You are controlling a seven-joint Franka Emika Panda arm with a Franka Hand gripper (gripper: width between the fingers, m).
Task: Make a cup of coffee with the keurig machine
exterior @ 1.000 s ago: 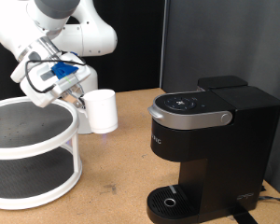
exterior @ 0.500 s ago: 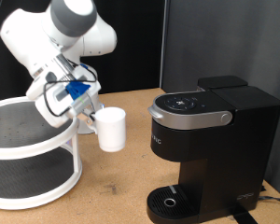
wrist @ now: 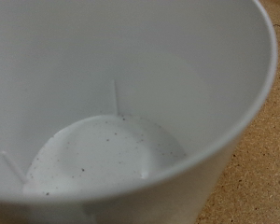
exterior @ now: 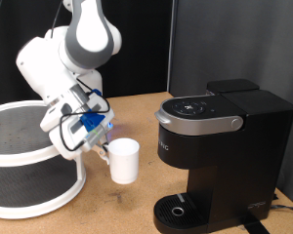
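Observation:
My gripper [exterior: 104,148] is shut on the handle of the small white cup [exterior: 122,161] and holds it upright above the cork tabletop, left of the keurig machine [exterior: 220,156] in the exterior view. The cup hangs at about the height of the machine's middle, above and left of the round drip tray [exterior: 176,209]. The machine is black with a silver-grey lid handle [exterior: 200,123], and its lid is closed. The wrist view is filled by the cup's white inside [wrist: 112,131], which holds only dark specks on its bottom. My fingers do not show there.
A white two-tier round rack [exterior: 29,161] stands at the exterior view's left, close behind my arm. The cork tabletop [exterior: 117,210] lies below the cup. A dark grey backdrop hangs behind the machine.
My gripper has carried the cup down and to the exterior view's right, away from the rack and closer to the machine's front and drip tray.

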